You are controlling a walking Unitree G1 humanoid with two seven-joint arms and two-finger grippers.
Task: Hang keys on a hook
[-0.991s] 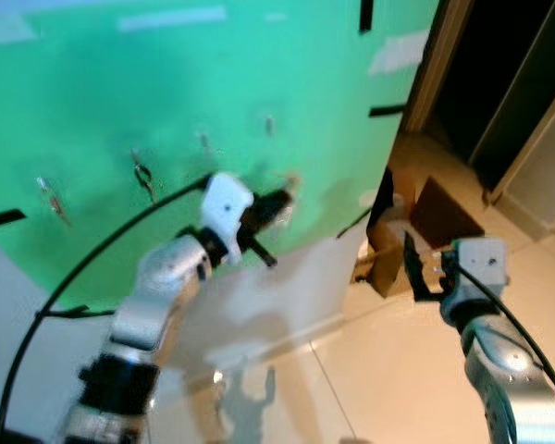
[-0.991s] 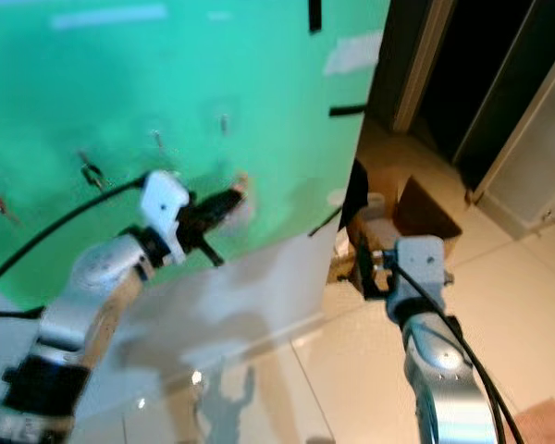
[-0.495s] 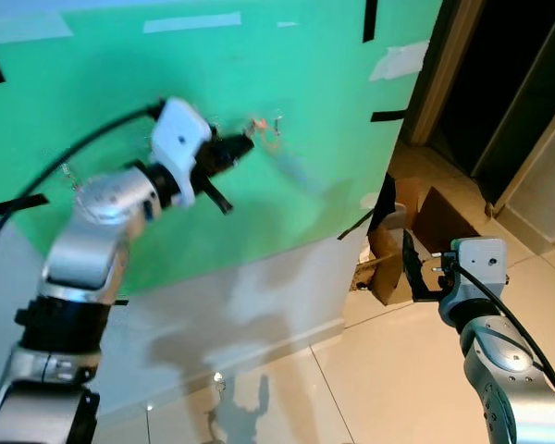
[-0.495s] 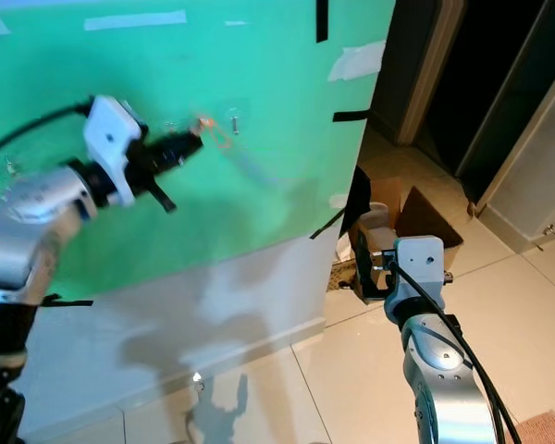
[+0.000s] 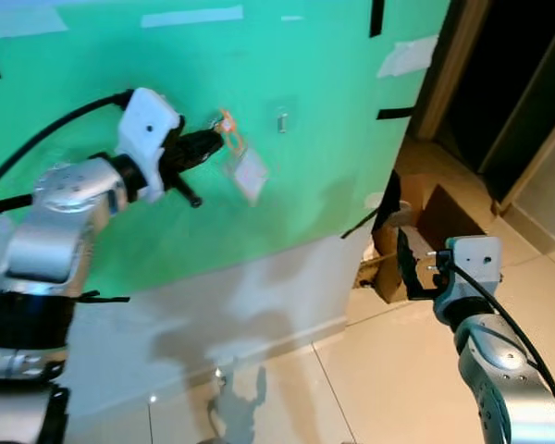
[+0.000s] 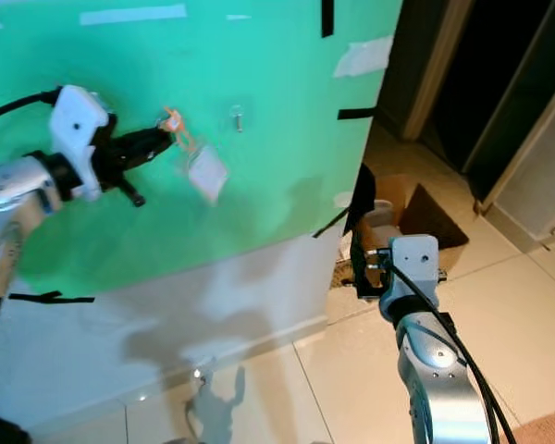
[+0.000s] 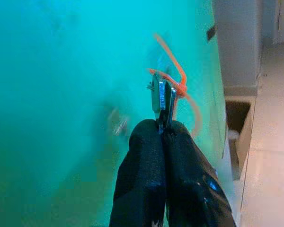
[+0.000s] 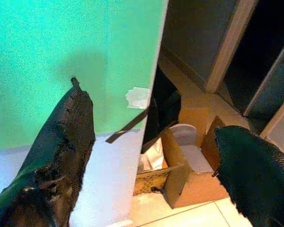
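Observation:
My left gripper (image 5: 210,140) is raised in front of the green wall sheet (image 5: 92,83), shut on a small metal key (image 7: 161,97). An orange loop (image 5: 226,122) hangs from the key, with a pale tag (image 5: 249,171) swinging below it. A small hook (image 5: 281,120) sits on the green sheet just to the right of the loop, with a short gap between them. My right gripper (image 5: 402,268) is low at the right with its fingers (image 8: 66,142) spread wide and nothing between them.
Black tape strips (image 5: 395,114) hold the green sheet to the wall. An open cardboard box (image 5: 416,222) with white items stands on the tiled floor by a dark doorway (image 5: 509,83) at the right. Pale wall and skirting run below the sheet.
My left gripper has drawn back leftward from the hook and moved up. The tag has swung down below the loop. The right arm has stayed where it was.

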